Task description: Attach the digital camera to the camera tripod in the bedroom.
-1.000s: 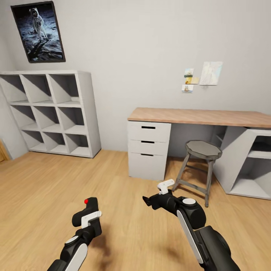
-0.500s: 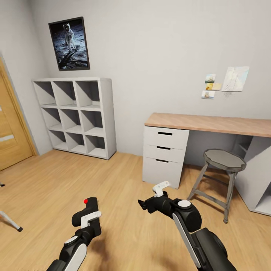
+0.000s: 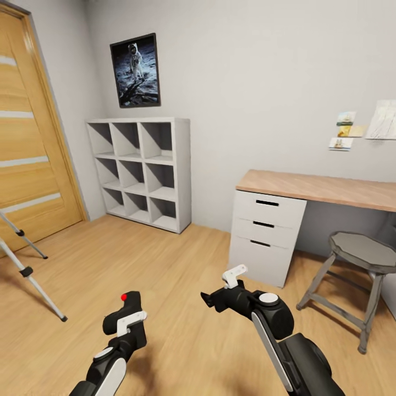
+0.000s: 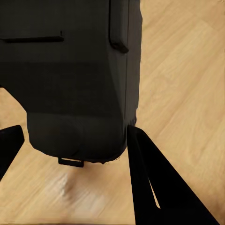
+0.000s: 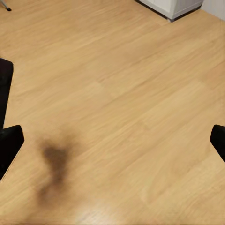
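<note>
The digital camera [image 3: 127, 312], black with a round red button on top, is held upright low over the wood floor by my left gripper [image 3: 130, 323], which is shut on it. In the left wrist view the camera's dark body [image 4: 75, 79] sits between the black fingers [image 4: 157, 187]. Two thin silver legs of the camera tripod [image 3: 30, 275], with black joints and feet, stand at the far left; its head is out of view. My right gripper [image 3: 220, 287] hangs open and empty over the bare floor, its fingers [image 5: 8, 143] spread wide. A tripod foot [image 5: 4, 5] shows at a corner of the right wrist view.
A wooden door [image 3: 27, 137] is on the left wall. A white cube shelf [image 3: 144, 168] stands in the corner under a moon-landing poster [image 3: 135, 69]. To the right are a desk [image 3: 319, 188] with white drawers [image 3: 265, 234] and a grey stool [image 3: 364, 258]. Open floor lies ahead.
The whole picture has swung left, so the camera moved: the door and tripod legs have come into view and the desk has slid right. Both arms keep the same pose.
</note>
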{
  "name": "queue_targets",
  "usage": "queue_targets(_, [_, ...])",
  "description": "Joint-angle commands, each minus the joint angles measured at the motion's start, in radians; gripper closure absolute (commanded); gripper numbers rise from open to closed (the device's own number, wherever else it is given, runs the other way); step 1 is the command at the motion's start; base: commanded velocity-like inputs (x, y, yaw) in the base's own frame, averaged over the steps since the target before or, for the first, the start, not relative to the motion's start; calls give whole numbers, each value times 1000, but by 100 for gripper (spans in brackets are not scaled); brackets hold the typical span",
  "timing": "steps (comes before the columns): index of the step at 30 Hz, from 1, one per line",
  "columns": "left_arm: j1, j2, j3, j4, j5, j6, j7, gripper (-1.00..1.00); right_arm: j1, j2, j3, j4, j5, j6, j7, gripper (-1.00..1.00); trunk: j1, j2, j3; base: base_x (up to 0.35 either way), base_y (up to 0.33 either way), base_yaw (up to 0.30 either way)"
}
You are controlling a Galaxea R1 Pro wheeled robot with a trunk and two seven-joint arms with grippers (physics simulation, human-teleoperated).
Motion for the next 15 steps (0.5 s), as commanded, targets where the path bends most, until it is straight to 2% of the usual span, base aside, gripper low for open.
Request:
queue_targets(1, [-1,1,-3,-1,5,3,10,100,0,0,-1,-1,0,5,2,-100,-4,7,2,0,0,286])
queue_targets(12, [20,3,4,3,5,-4,16,100,0,1,-10,-1,1,5,1,-100,-46,84,37,0,0,286])
queue_targets(15, [24,3,16,4,5,-9,17,100,0,1,-11,-1,0,6,1,-100,-58,105,46,0,0,286])
